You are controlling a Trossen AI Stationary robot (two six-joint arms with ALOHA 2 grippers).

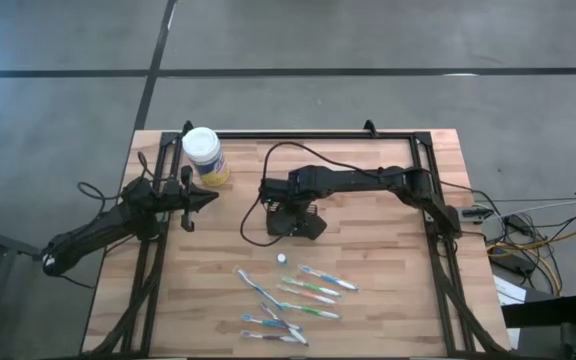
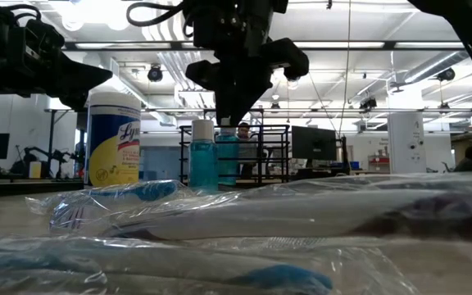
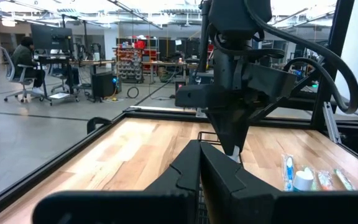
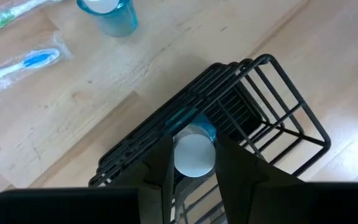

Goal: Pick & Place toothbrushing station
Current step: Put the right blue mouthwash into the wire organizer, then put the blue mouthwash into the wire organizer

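The black wire caddy (image 1: 308, 226) stands on the wooden table near its middle; it also shows in the right wrist view (image 4: 272, 106). My right gripper (image 4: 194, 155) points down over it, shut on a small blue bottle with a white cap (image 4: 195, 153). A second small blue bottle (image 4: 112, 14) stands upright on the table nearer the front; it also shows in the high view (image 1: 282, 257). My left gripper (image 1: 206, 197) is shut and empty, left of the caddy, beside the yellow tub (image 1: 205, 155). My right gripper pinches the bottle's white cap (image 4: 195, 142) between its two fingers, from above, pointing down. The bottle stands upright among the caddy's wires (image 4: 229, 87), inside one compartment. Whether its bottom rests on the caddy, I cannot tell.
Several wrapped toothbrushes (image 1: 303, 295) lie on the table's front part. The white-lidded yellow tub stands at the far left. A black frame (image 1: 428, 150) runs round the table. A cable (image 1: 258, 200) loops left of the caddy.
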